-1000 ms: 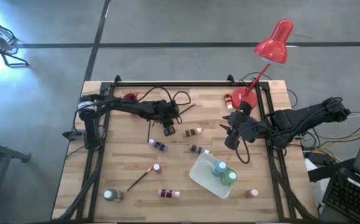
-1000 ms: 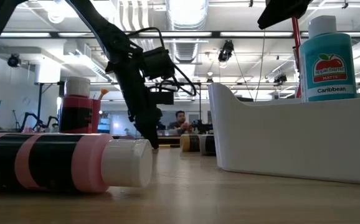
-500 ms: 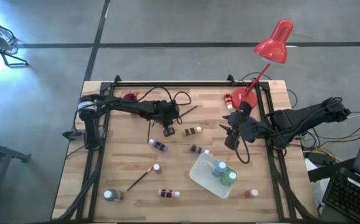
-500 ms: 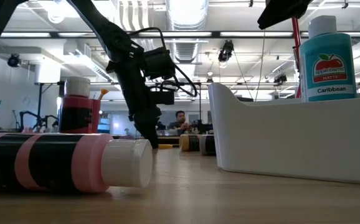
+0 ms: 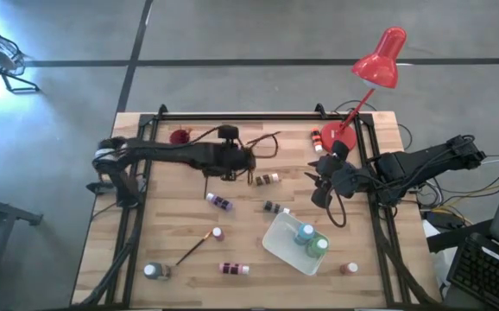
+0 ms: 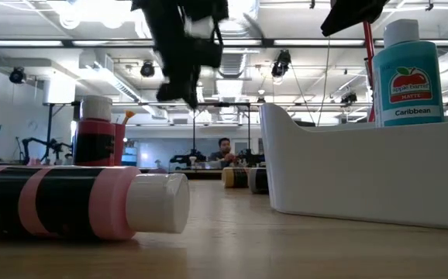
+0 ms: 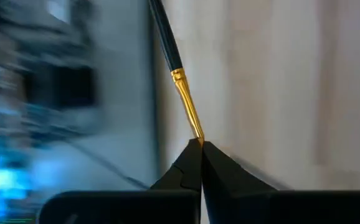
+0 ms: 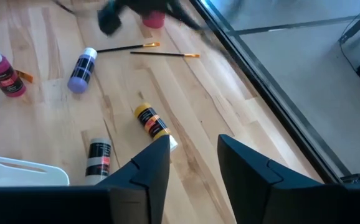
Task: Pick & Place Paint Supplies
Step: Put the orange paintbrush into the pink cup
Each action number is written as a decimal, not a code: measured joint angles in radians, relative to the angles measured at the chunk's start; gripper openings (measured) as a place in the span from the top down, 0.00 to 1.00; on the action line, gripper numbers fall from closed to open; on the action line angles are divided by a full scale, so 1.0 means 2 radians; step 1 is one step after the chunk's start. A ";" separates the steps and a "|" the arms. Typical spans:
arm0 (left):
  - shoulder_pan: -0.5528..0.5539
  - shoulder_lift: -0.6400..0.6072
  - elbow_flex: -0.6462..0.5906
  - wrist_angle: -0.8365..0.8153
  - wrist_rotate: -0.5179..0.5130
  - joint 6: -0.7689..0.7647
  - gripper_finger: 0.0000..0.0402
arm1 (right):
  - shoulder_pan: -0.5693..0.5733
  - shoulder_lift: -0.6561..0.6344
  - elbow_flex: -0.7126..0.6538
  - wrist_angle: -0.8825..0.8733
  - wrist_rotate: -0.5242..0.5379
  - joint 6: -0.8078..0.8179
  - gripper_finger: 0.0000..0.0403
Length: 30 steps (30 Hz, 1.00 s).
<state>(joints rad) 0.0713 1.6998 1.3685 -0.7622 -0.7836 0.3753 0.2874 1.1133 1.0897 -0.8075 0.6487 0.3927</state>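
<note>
nearest the low camera, past a pink-and-black paint bottle (image 6: 69,203) lying on its side and a red one (image 6: 96,133) standing behind it, both untouched

beside those, to the white tray (image 6: 348,170), already holding a teal bottle (image 6: 401,74) and a green one next to it

farther back over the wooden table (image 5: 172,216), up to the left gripper (image 7: 200,146): pressed together and pinching a dark-handled paintbrush (image 7: 177,74) right at the tip of its gold ferrule, handle pointing away from the fingers. hung low at the table surface a second ago with jaws partly apart; now clamped and raised clear of the wood, near the top of the low view, with the hand tilted. so: pick looks done, carry begun, and likely a move across to the right gripper next, to hand it over. thin grip at the very end, so some risk of the brush swinging or slipping on the way

off to the side, near the red lamp's base, the right gripper (image 8: 192,155): spread, holding nothing, waiting above the scattered brown and yellow bottles; unmoved over the last second
</note>
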 joint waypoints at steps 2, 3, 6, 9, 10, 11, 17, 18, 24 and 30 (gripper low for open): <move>-0.028 -0.022 0.001 -0.001 -0.058 0.048 1.00 | 0.000 0.000 0.000 0.000 0.000 0.000 0.68; -0.042 -0.033 0.000 -0.001 -0.082 0.073 1.00 | 0.000 -0.001 0.000 0.000 0.001 0.000 0.68; -0.080 -0.061 -0.009 0.001 -0.150 0.143 1.00 | 0.000 -0.004 0.002 0.002 0.002 0.000 0.67; -0.113 -0.080 -0.026 0.000 -0.216 0.221 1.00 | 0.000 -0.006 0.010 0.010 0.002 0.000 0.64; -0.122 -0.085 -0.032 0.001 -0.233 0.252 1.00 | 0.000 -0.007 0.012 0.014 0.002 -0.001 0.63; -0.131 -0.088 -0.038 0.001 -0.250 0.283 1.00 | 0.000 -0.007 0.017 0.014 0.000 -0.002 0.62; -0.152 -0.089 -0.064 0.031 -0.312 0.415 1.00 | -0.015 -0.008 0.052 0.020 -0.071 -0.004 0.58; -0.152 -0.088 -0.065 0.037 -0.311 0.420 1.00 | -0.021 -0.008 0.057 0.021 -0.094 -0.007 0.57; -0.152 -0.080 -0.065 0.140 -0.260 0.524 1.00 | -0.059 -0.008 0.076 0.034 -0.180 -0.051 0.54; -0.152 -0.079 -0.065 0.360 -0.146 0.714 1.00 | -0.092 -0.008 0.068 0.032 -0.242 -0.071 0.56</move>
<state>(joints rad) -0.2333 1.5421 1.2385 -0.0416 -1.0765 1.8024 0.1025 1.0973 1.2251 -0.7437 0.1654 0.2513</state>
